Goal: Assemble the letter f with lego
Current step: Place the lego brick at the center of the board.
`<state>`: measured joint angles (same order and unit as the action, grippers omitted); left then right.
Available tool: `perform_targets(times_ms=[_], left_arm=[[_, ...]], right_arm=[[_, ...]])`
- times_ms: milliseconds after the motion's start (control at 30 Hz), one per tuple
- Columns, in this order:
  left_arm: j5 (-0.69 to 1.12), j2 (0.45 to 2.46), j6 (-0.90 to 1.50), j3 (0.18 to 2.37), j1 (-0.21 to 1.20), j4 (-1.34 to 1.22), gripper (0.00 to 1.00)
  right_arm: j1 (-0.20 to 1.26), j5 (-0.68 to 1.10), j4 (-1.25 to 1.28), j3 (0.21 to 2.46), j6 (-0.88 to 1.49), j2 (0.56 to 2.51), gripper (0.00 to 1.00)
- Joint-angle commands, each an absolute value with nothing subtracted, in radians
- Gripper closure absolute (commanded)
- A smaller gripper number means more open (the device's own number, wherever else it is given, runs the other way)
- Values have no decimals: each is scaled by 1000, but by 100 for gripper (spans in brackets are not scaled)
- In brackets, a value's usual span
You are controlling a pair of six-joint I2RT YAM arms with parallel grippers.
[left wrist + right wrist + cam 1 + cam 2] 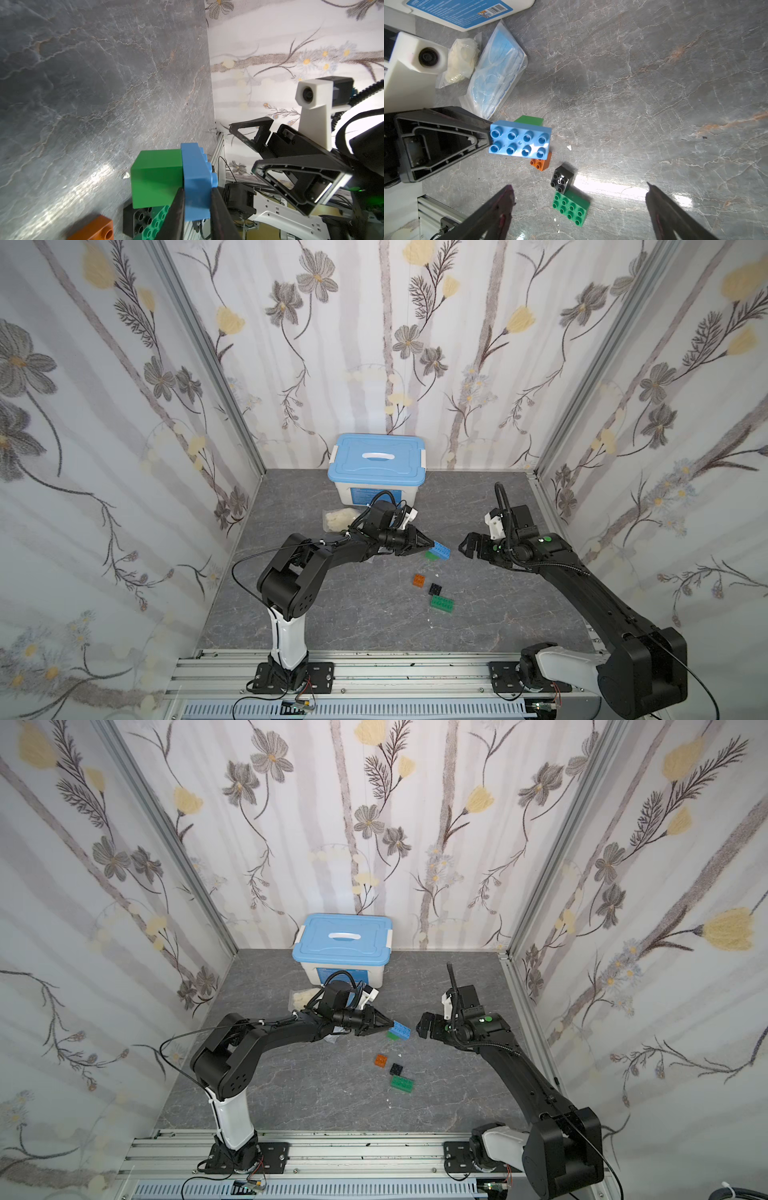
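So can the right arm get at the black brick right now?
Probably yes: the right gripper is open and empty, the black brick lies uncovered, though the loose green brick sits close beside it.

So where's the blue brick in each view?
Both top views: blue brick mid-table, in the left tool's tip.
Left wrist: brick pinched between the fingers, green brick against its underside.
Right wrist: brick, studs toward camera, beside the left tool.
Shared landmark: orange brick.

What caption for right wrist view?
Left jaws clamp blue eight-stud plastic brick; orange brick, black brick, green brick lie loose; right jaws open.
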<state>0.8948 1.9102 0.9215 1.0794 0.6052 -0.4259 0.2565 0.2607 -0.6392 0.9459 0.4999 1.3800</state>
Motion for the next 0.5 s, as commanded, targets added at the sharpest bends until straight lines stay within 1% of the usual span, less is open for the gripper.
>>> perform_targets(times_ms=[0,200,467], left_arm=[[931,1948,1059,1072,601,-677,78],[928,2028,1133,1067,601,-775,78],[925,2067,1132,1031,601,-811,78]], right_arm=[[253,265,-635,945,497,1382,1],[253,272,-628,948,500,1400,1],[265,280,-600,952,513,1461,1]])
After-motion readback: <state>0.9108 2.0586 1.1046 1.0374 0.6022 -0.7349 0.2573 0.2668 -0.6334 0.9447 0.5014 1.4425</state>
